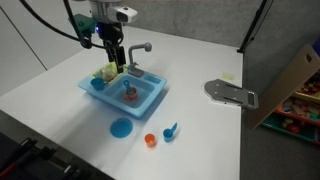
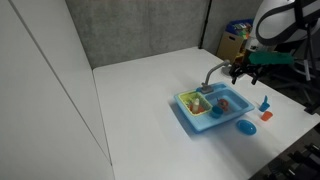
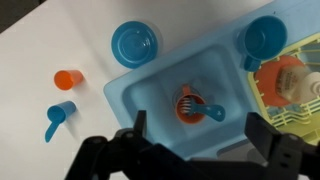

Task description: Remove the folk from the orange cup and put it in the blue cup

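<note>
**A:** Wrist view: white tabletop, light blue plastic toy sink. And the gripper?

**B:** Wide open, empty. The thin plastic toy fork sits in the round orange-red plastic cup, just ahead of it.

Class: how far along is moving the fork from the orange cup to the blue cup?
Done: nothing; the fork lies in the orange cup inside the sink. In hand: the gripper hovers open above it, fingers empty. Left: grasp the fork, lift it, place it in the blue cup.
</note>
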